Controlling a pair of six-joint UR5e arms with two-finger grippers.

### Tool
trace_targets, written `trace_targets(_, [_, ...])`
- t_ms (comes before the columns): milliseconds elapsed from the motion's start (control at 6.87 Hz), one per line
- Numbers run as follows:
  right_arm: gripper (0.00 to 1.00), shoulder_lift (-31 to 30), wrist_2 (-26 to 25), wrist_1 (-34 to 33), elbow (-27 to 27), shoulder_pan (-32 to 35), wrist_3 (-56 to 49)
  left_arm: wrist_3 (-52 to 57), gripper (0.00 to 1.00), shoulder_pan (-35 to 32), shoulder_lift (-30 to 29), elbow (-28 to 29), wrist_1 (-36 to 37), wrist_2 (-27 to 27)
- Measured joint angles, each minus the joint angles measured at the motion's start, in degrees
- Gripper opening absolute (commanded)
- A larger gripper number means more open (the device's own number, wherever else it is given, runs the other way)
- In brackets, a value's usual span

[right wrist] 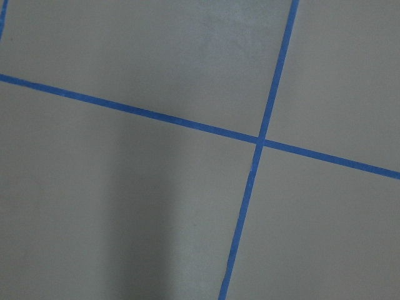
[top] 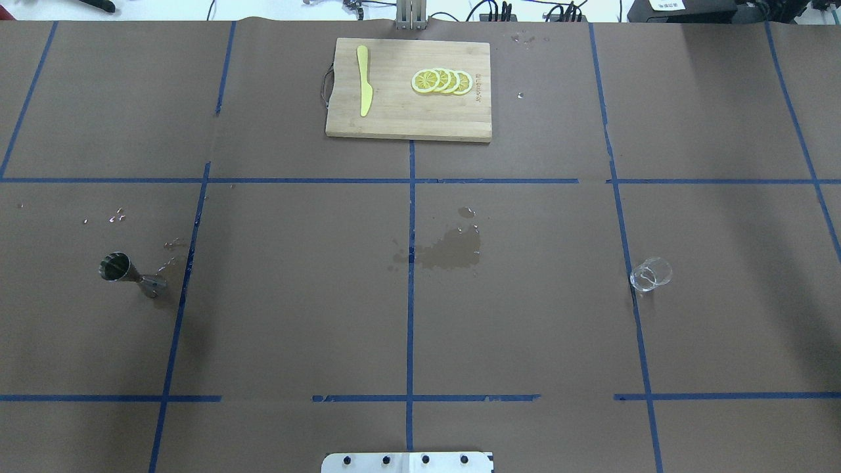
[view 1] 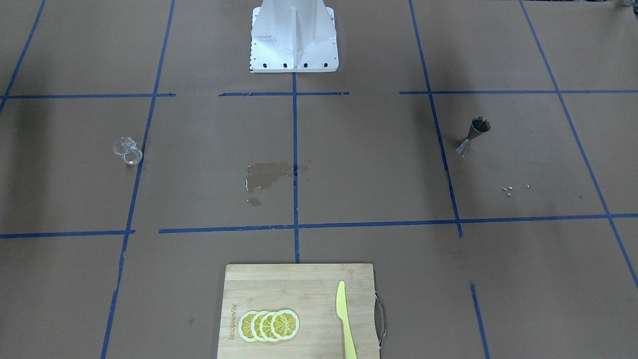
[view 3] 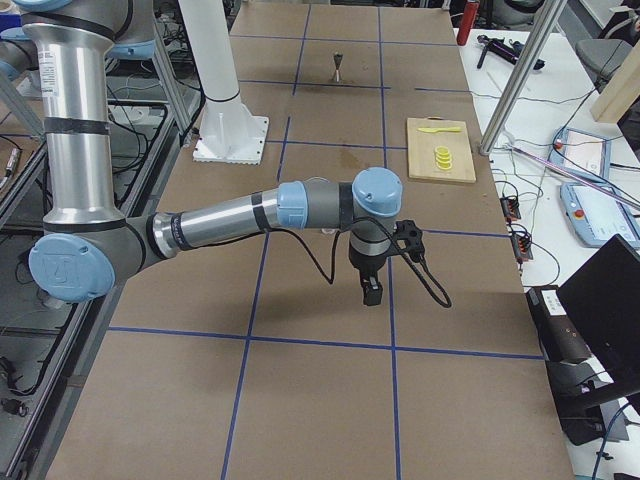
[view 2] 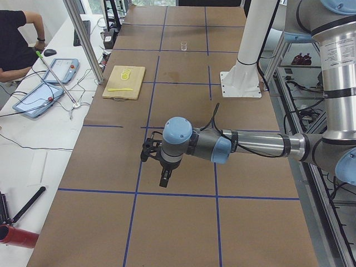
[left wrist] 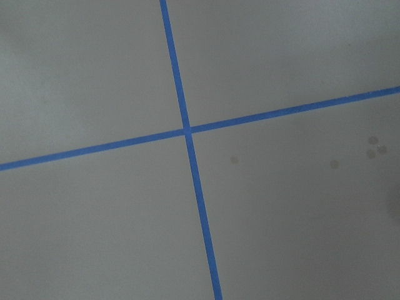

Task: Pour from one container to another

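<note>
Cutting board, brand illegible, glass cup, jigger, left gripper, right gripper, widths cannot tell.

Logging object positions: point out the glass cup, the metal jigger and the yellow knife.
glass cup (top: 650,274), overhead exterior view, on its clear side wall.
metal jigger (top: 136,276), overhead exterior view, on its narrow waist.
yellow knife (top: 365,97), overhead exterior view, on its blade.

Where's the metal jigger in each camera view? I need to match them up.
Front-facing: jigger at right, mid-height.
Overhead: jigger at left, mid-height.
Exterior left: not visible.
Exterior right: jigger at top centre, far end.
Both wrist views: not in them.
Shared landmark: cutting board, in all four exterior views.
</note>
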Motion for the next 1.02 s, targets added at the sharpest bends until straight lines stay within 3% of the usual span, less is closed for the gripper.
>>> trace_targets(437, [1.0,-1.7,1.4,0.0,2.9,-0.1,1.7,-0.1,1.0,-0.4,3.1,0.7,-6.5,-0.5])
trace_targets(728, [1.0,-2.0,1.0,0.1,2.0,-0.3,2.1,0.1,1.0,-0.1,3.4,0.5,-7.1,-0.4])
trace_targets(1019, [1.0,-3.1,1.2,0.1,0.6,-1.0,2.2,0.3,1.0,0.2,3.0,3.8,-5.9,-0.2])
